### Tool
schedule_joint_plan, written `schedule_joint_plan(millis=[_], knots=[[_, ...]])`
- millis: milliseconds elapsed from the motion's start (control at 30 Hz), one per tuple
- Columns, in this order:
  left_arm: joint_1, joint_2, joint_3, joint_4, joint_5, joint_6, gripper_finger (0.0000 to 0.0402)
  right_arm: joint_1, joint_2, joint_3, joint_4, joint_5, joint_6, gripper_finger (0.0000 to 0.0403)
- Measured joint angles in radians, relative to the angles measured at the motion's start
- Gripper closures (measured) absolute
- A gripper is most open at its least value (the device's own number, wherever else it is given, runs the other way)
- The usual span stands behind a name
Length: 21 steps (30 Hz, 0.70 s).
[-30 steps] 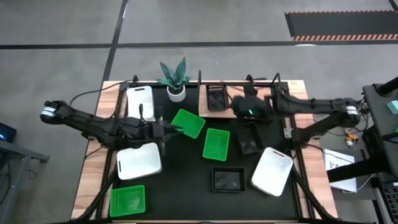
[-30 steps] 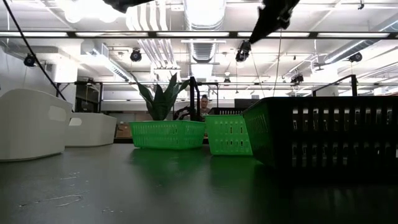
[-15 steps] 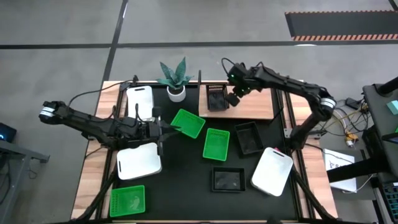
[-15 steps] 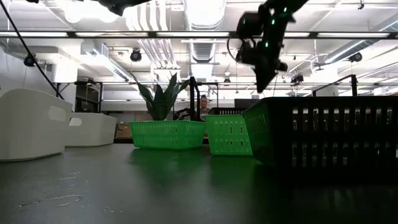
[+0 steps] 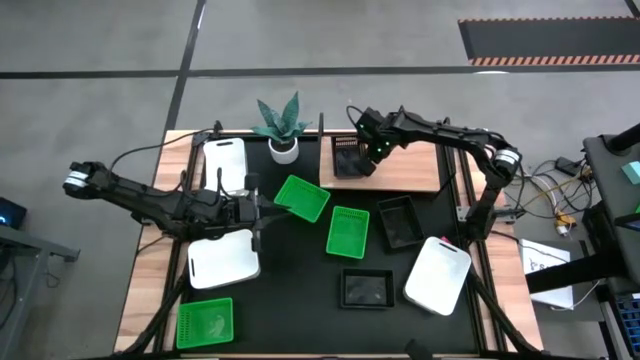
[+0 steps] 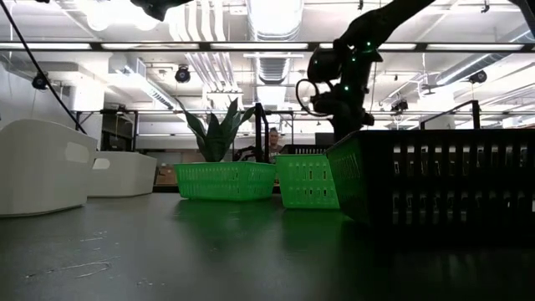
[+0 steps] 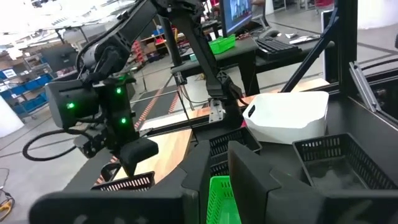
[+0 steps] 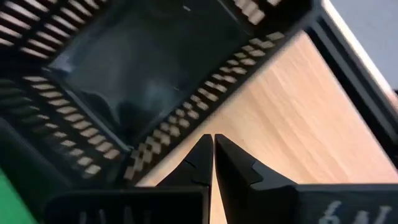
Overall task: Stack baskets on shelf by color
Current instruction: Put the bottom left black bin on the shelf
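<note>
My left gripper (image 5: 268, 208) (image 7: 221, 180) is shut on nothing, in the air above a green mesh basket (image 5: 303, 197) left of the table's middle. My right gripper (image 5: 372, 158) (image 8: 213, 140) is shut. It hovers low over the wooden shelf (image 5: 405, 170) at the table's far edge, with its tips just beside a black basket (image 5: 348, 158) (image 8: 143, 74) that stands on the shelf's left end. Two more green baskets (image 5: 347, 231) (image 5: 205, 322), two black ones (image 5: 400, 221) (image 5: 366, 289) and three white ones (image 5: 225, 160) (image 5: 223, 258) (image 5: 437, 274) rest on the tabletop. My left gripper is empty and hovers well above the green basket, at the corner facing the table's left side (image 5: 280, 205), coming level from the left. In the low view the basket (image 6: 224, 180) sits level with its bottom on the table. My right gripper's shut tips are beside the black basket's slotted wall (image 8: 168, 134); I cannot tell whether they touch it.
A potted plant (image 5: 281, 125) stands at the far edge, left of the shelf. The shelf's bare wood runs right of the black basket. Black metal frame posts (image 5: 322, 125) rise at the shelf's ends. Baskets are scattered over the middle and near part of the table.
My right gripper has swung from over the table's right middle toward the far edge and come down over the shelf beside the black basket. The left arm and every basket have stayed where they were.
</note>
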Motion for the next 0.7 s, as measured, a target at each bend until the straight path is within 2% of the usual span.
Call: schedule_joint_plan(millis=[200,700], knots=[[0.0,0.0,0.0,0.0,0.0,0.0,0.036,0.017,-0.003,0.0,0.063,-0.032,0.008,0.0394],[-0.001,0.0,0.0,0.001,0.0,0.0,0.036,0.036,-0.006,0.007,0.091,-0.032,0.008,0.0394]])
